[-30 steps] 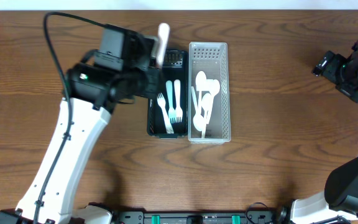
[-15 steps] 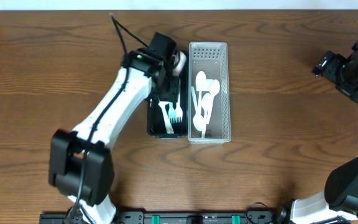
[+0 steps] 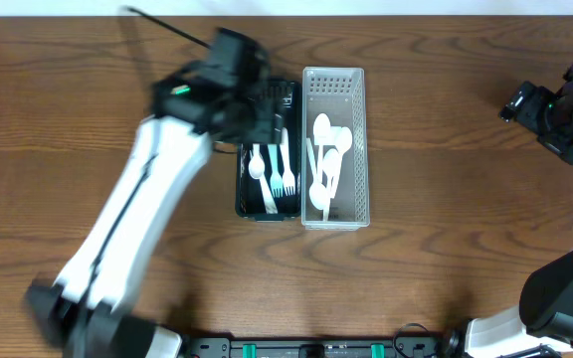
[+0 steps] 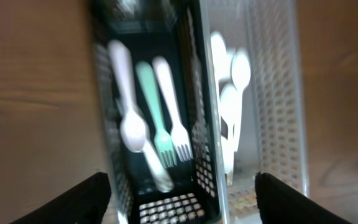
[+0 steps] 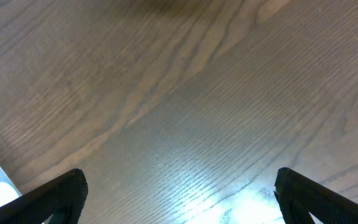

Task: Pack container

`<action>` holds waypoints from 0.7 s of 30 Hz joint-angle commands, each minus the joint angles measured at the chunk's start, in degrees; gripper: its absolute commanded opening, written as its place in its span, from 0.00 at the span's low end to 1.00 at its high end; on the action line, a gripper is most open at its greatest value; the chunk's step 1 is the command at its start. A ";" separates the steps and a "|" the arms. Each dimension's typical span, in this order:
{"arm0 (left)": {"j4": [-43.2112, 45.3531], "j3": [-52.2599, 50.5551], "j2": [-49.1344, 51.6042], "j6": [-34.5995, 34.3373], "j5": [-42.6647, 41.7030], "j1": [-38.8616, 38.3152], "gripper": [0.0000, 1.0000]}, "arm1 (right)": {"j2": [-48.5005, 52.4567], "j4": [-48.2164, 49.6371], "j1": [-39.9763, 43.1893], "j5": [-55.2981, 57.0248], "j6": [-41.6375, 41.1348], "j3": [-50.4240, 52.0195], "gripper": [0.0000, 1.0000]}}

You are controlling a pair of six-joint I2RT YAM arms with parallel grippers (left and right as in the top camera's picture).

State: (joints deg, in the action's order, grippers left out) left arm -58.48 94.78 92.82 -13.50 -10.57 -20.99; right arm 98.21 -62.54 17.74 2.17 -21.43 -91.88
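Overhead: left fingers [image 3: 259, 111] blurred above one end of black basket [image 3: 267, 207]; their state unreadable here. White basket [image 3: 334, 85] touches black one on side toward right fingers [image 3: 520, 104], well apart from them.

Left wrist: left fingers apart, gripping nothing. Black basket lies beyond and between them, holding three forks [image 4: 166, 124] and a spoon [image 4: 126, 99].

Right wrist: right fingers apart over wooden surface [image 5: 179, 93].

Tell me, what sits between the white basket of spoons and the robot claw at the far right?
Nothing: the overhead view shows only bare wooden table between the white basket and the right gripper.
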 commanded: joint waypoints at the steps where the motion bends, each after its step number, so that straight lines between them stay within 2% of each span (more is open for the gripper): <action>1: -3.63 1.42 -7.78 0.11 8.55 3.65 0.83 | 0.48 -0.07 0.20 0.17 0.48 0.24 0.99; 5: -9.81 1.42 -13.00 0.33 18.10 8.52 0.91 | 0.48 -0.07 0.20 0.17 0.50 0.24 0.99; 8: -13.97 1.42 -15.34 0.31 21.68 12.11 0.99 | 0.48 -0.07 0.20 0.17 0.48 0.24 0.99; 15: -21.81 1.40 -16.96 0.31 21.81 17.77 0.98 | 0.48 -0.07 0.20 0.17 0.48 0.24 0.99; 21: -22.49 1.38 -16.94 0.28 21.79 17.88 0.98 | 0.48 -0.07 0.20 0.17 0.50 0.24 0.99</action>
State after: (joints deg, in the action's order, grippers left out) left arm -80.77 96.25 76.64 -13.50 9.89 -3.42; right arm 98.21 -62.54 17.74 2.17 -21.43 -91.88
